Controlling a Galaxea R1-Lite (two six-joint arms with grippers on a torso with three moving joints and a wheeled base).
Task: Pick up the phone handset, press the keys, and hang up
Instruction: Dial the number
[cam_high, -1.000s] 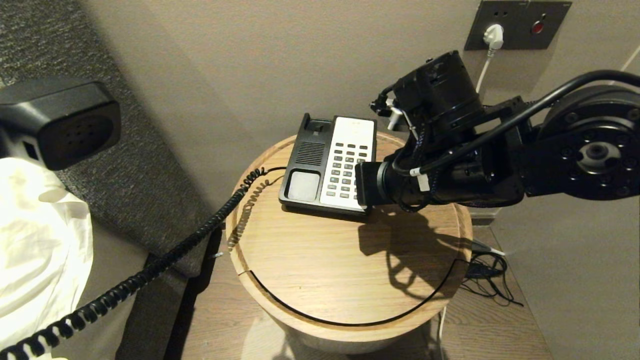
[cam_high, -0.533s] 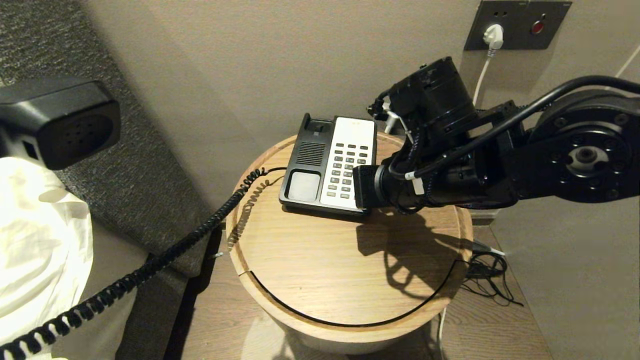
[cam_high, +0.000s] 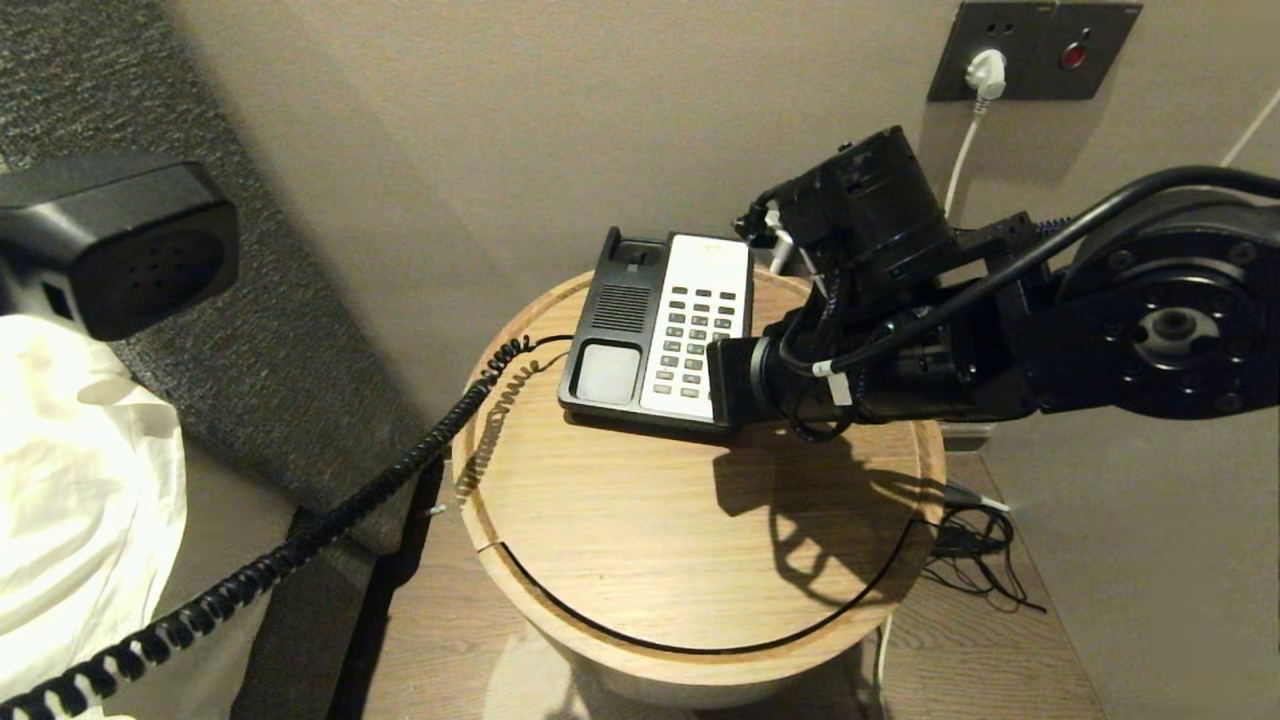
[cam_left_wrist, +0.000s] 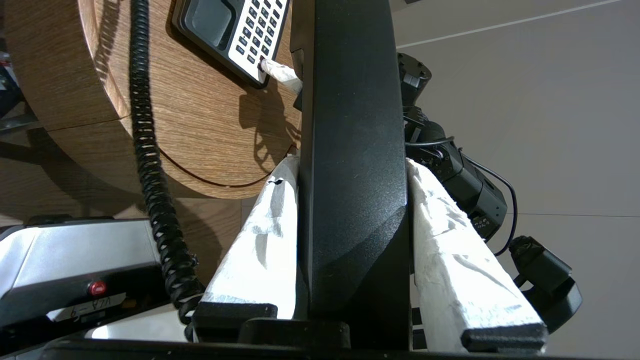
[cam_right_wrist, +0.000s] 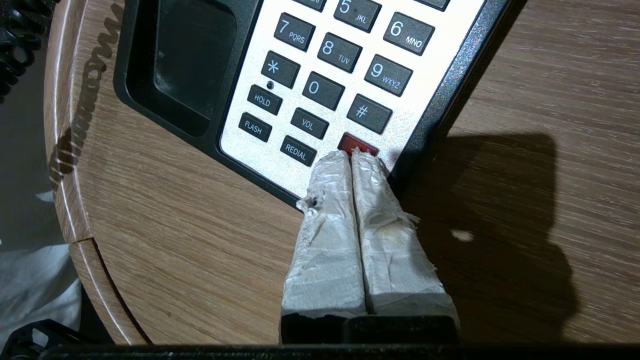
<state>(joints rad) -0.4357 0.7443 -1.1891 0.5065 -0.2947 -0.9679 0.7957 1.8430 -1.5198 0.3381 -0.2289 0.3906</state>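
Note:
The black phone handset hangs high at the far left of the head view, off its cradle. My left gripper is shut on the phone handset, one white taped finger on each side. Its coiled cord runs down to the phone base on the round wooden table. My right gripper is shut, its taped tips together on the red key at the near corner of the keys. In the head view the right arm covers that corner.
A wall socket plate with a white plug and cable sits behind the table. Loose black wires lie on the floor at the right. White bedding and a grey headboard lie left of the table.
The right arm has sunk slightly toward the keypad. The handset and left gripper have stayed still.

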